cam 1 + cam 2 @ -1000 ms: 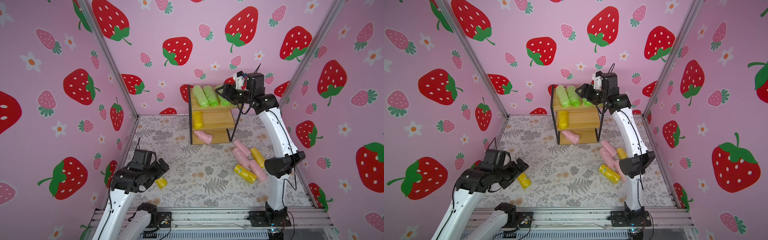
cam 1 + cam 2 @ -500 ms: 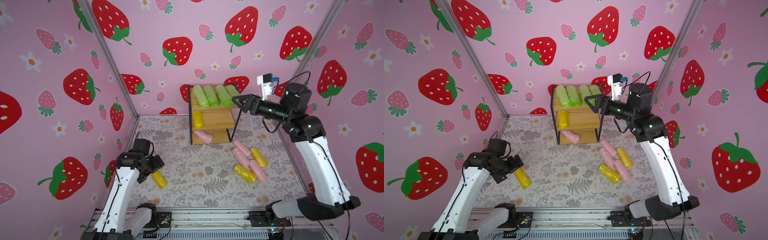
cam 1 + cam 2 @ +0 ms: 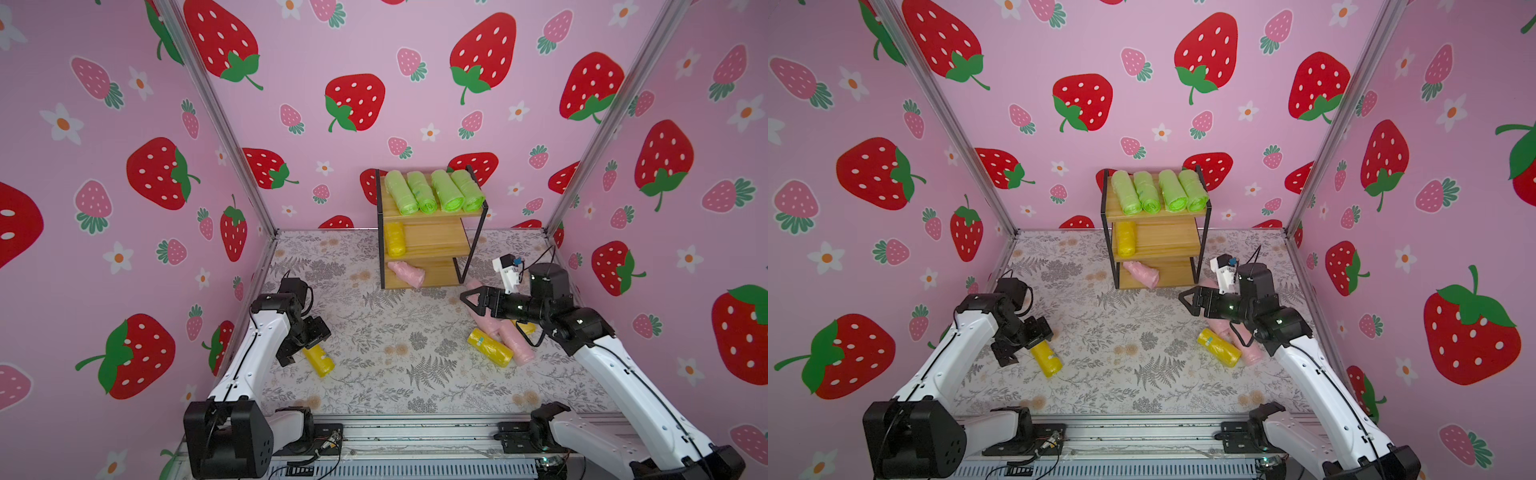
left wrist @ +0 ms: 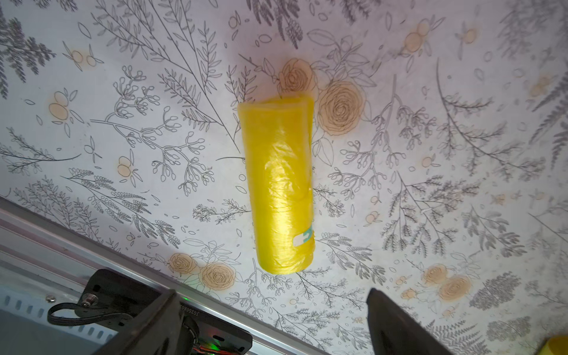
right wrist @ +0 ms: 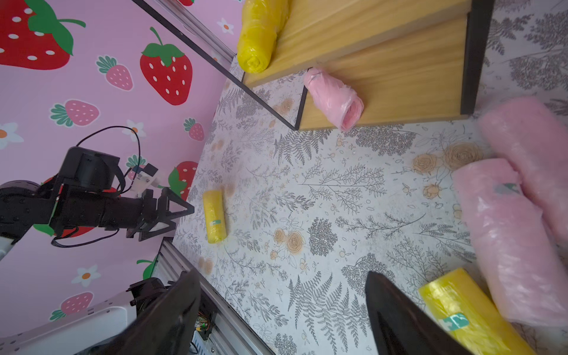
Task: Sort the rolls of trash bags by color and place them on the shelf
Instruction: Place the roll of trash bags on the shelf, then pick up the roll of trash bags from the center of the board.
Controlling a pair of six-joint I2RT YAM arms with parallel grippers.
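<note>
1. While the left gripper [image 3: 307, 347] hangs with its jaws wide and empty, the lone yellow roll [image 3: 318, 360] lies on the floor [image 3: 395, 353] just at its 4 o'clock in both top views. In the left wrist view the roll lies ahead of the gap between the fingers, untouched.
2. The right gripper [image 3: 469, 301] is also spread wide with nothing between its fingers. It hovers low at the floor's 3 o'clock side, pointing toward 9 o'clock. The pink rolls [image 3: 515, 347] lie at its 4 to 5 o'clock, partly under the arm. The pile's yellow roll [image 3: 489, 347] touches them.
3. The shelf [image 3: 432, 245] stands at the floor's 12 o'clock. Four green rolls [image 3: 432, 191] fill the top tier. One shelved yellow roll [image 3: 395, 239] and one shelved pink roll [image 3: 406, 272] lie at the 9 o'clock ends of the lower tiers.
4. A second ago the right gripper was at the top tier, over the fourth green roll; now it is down by the pile. The left gripper covered most of the lone yellow roll then; now it covers only one end.
</note>
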